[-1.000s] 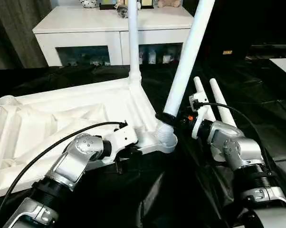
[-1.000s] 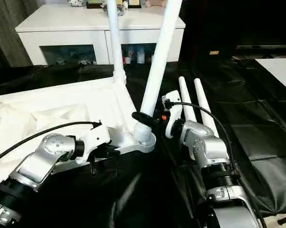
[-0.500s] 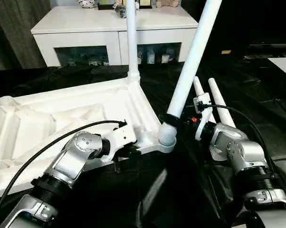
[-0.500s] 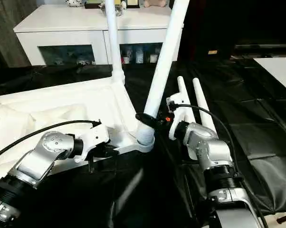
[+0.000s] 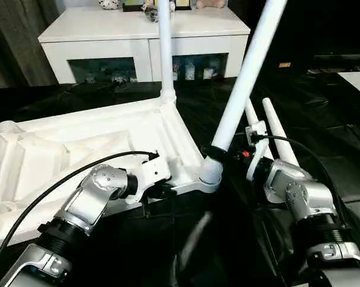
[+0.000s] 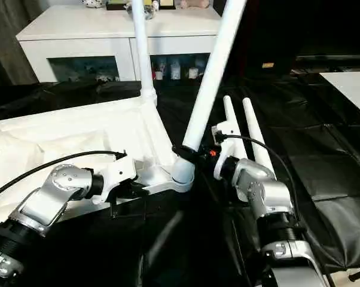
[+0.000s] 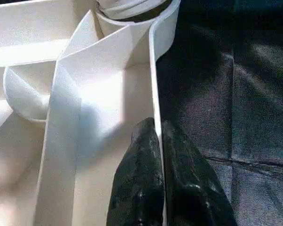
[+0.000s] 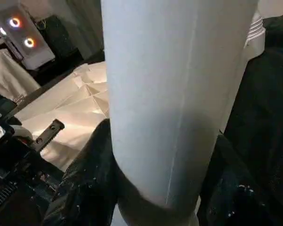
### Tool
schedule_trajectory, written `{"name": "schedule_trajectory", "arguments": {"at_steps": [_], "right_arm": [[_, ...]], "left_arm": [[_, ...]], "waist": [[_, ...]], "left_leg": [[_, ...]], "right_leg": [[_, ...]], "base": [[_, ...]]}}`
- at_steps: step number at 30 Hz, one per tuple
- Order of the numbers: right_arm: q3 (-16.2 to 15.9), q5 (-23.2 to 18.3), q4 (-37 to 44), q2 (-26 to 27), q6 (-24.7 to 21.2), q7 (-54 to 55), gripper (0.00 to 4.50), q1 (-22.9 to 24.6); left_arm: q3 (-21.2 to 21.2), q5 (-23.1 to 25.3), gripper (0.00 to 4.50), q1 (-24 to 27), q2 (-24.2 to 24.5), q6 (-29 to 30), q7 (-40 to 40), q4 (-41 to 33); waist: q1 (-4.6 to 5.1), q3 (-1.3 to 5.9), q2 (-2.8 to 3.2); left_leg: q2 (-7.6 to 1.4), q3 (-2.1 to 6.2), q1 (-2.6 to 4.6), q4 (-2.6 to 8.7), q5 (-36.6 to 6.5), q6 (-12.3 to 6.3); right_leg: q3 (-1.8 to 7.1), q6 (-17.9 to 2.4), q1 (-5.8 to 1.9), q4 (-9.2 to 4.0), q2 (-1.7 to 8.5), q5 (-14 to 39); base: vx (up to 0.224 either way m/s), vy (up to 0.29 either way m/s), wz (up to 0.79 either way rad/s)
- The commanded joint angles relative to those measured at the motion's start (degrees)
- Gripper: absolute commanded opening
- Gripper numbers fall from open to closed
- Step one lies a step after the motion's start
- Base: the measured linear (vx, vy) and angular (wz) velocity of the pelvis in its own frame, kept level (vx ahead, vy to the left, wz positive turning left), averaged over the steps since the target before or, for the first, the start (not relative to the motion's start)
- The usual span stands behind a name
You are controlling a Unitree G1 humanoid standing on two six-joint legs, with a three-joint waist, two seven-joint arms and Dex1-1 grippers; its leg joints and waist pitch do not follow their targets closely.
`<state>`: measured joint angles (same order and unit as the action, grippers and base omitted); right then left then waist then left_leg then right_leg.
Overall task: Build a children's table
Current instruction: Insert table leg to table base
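Now left jaws (image 7: 159,155) clamped on tabletop (image 5: 78,149) rim, right jaws (image 5: 219,150) around leaning leg (image 5: 243,84)

Table top (image 5: 78,143): white moulded plastic, smooth, slight sheen on ribs. 4 legs, e.g. tilted leg (image 5: 243,78): same smooth white plastic w/ faint seam. Floor sheet (image 5: 216,251): black, glossy, creased. Forearms (image 5: 93,200): brushed silver metal. Fingers (image 7: 141,183): glossy black. Cabinet (image 5: 144,27): white, dark glass doors.
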<state>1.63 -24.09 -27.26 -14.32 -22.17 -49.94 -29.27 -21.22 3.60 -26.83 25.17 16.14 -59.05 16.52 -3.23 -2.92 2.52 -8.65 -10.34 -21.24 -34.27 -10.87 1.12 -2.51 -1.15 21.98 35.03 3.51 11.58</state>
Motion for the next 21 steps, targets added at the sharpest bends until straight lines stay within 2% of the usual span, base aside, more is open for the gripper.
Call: {"name": "schedule_trajectory", "arguments": {"at_steps": [1,2,4,5,7,8,9,11,12,13,15,16,18,19,20,21], "right_arm": [[-0.38,0.97,-1.19,0.15,0.19,0.34,1.84,1.06],[-0.27,1.01,-1.22,0.19,0.41,0.44,1.84,1.21],[0.64,0.80,-1.23,0.70,1.54,1.40,1.84,2.08],[0.93,0.84,-0.88,0.95,2.44,1.91,1.84,3.02],[0.97,0.87,-0.72,1.02,2.69,2.05,1.84,3.34],[0.83,1.27,-0.29,1.28,3.71,2.34,1.84,4.16],[0.54,1.90,0.23,1.57,4.97,2.71,1.84,5.12],[0.40,2.12,0.76,1.77,5.61,2.84,1.84,5.83],[0.11,2.81,1.90,2.26,7.42,3.53,1.84,7.39],[0.05,3.08,2.38,2.52,8.26,3.82,1.84,8.10],[-0.11,3.76,2.82,2.84,9.83,4.43,1.84,9.01],[-0.21,4.11,3.00,2.98,10.62,4.73,1.84,9.46],[-0.42,4.56,3.33,3.16,11.64,5.16,1.84,10.11],[-0.48,4.61,3.40,3.18,11.82,5.24,1.84,10.23],[-0.92,5.26,3.87,3.20,12.84,5.78,1.84,10.92],[-1.47,5.88,4.39,3.08,13.39,5.95,1.84,11.46]], "left_arm": [[-0.64,1.43,0.00,-0.18,1.36,0.18,0.02,1.46],[-0.65,1.41,0.00,-0.21,1.37,0.19,0.02,1.47],[-0.66,1.34,0.00,-0.33,1.39,0.13,0.05,1.62],[-0.69,1.35,0.00,-0.46,1.28,0.17,0.16,1.70],[-0.70,1.36,0.00,-0.49,1.25,0.19,0.19,1.72],[-0.70,1.47,0.00,-0.64,1.19,0.01,0.29,1.98],[-0.67,1.59,0.00,-0.85,1.12,-0.18,0.40,2.33],[-0.68,1.63,0.00,-0.94,1.09,-0.22,0.43,2.44],[-0.67,1.68,0.00,-1.20,1.06,-0.29,0.45,2.73],[-0.66,1.71,0.00,-1.33,1.04,-0.33,0.46,2.89],[-0.62,1.76,0.00,-1.57,0.99,-0.45,0.57,3.23],[-0.59,1.77,0.00,-1.69,0.99,-0.49,0.58,3.41],[-0.58,1.83,0.00,-1.90,1.01,-0.58,0.59,3.72],[-0.59,1.84,0.00,-1.94,1.01,-0.62,0.59,3.79],[-0.62,1.89,0.00,-2.12,1.10,-0.76,0.48,4.09],[-0.64,1.92,0.00,-2.26,1.17,-0.85,0.38,4.30]], "waist": [[-0.16,3.08,0.19],[-0.12,3.06,0.07],[-0.13,3.02,0.54],[-0.03,2.97,0.34],[-0.02,2.89,0.33],[-0.17,2.88,1.29],[-0.08,2.81,1.15],[0.01,2.83,0.77],[-0.15,2.77,1.73],[-0.03,2.70,1.42],[-0.10,2.75,1.58],[-0.11,2.72,2.06],[0.02,2.63,1.83],[0.03,2.63,2.14],[-0.08,2.68,2.95],[0.03,2.70,2.91]], "left_leg": [[-4.65,2.12,1.00,5.04,-16.98,0.91],[-4.65,2.07,1.01,5.03,-17.17,0.92],[-4.64,2.14,1.06,5.10,-17.94,1.20],[-4.64,2.16,1.07,5.17,-18.69,1.38],[-4.68,2.27,1.15,5.28,-19.69,1.60],[-4.65,2.40,1.20,5.29,-20.26,1.92],[-4.66,2.34,1.33,5.33,-21.39,2.23],[-4.61,2.40,1.21,5.43,-21.64,2.28],[-4.60,2.40,1.37,5.37,-22.25,2.38],[-4.59,2.49,1.24,5.50,-22.75,2.45],[-4.60,2.53,1.35,5.52,-22.89,2.42],[-4.56,2.61,1.27,5.53,-22.77,2.35],[-4.56,2.52,1.25,5.56,-23.42,2.28],[-4.57,2.56,1.30,5.59,-23.92,2.35],[-4.51,2.75,1.22,5.58,-23.97,2.33],[-4.56,2.73,1.23,5.59,-24.09,2.30]], "right_leg": [[2.90,-12.66,-1.50,-4.66,5.53,14.00],[2.92,-12.66,-1.49,-4.75,5.54,14.11],[2.89,-12.63,-1.42,-4.76,5.50,14.43],[2.90,-12.49,-1.41,-4.85,5.48,15.05],[2.94,-12.07,-1.36,-5.01,5.55,16.61],[2.92,-12.00,-1.29,-4.96,5.63,17.06],[2.93,-11.61,-1.11,-5.22,5.51,17.60],[2.93,-11.48,-1.30,-5.20,5.51,17.84],[3.01,-11.34,-1.05,-5.37,5.64,18.57],[2.97,-10.97,-1.15,-5.45,5.58,19.36],[3.01,-10.74,-1.07,-5.50,5.58,19.65],[3.00,-10.86,-1.10,-5.41,5.59,19.58],[2.97,-10.70,-1.02,-5.65,5.52,20.27],[2.98,-10.58,-1.04,-5.68,5.54,20.47],[3.00,-10.54,-1.14,-5.49,5.63,20.62],[2.98,-10.50,-1.09,-5.59,5.58,20.41]], "base": [[0.000,0.000,0.00],[0.000,0.000,0.00],[0.000,0.000,0.00],[0.000,0.000,0.00],[0.000,0.000,0.00],[0.000,0.000,0.00],[0.000,0.000,0.00],[0.000,0.000,0.00],[0.000,0.000,0.00],[0.000,0.000,0.00],[0.000,0.000,0.00],[0.000,0.000,0.00],[0.000,0.000,0.00],[0.000,0.000,0.00],[0.000,0.000,0.00],[0.000,0.000,0.00]]}}
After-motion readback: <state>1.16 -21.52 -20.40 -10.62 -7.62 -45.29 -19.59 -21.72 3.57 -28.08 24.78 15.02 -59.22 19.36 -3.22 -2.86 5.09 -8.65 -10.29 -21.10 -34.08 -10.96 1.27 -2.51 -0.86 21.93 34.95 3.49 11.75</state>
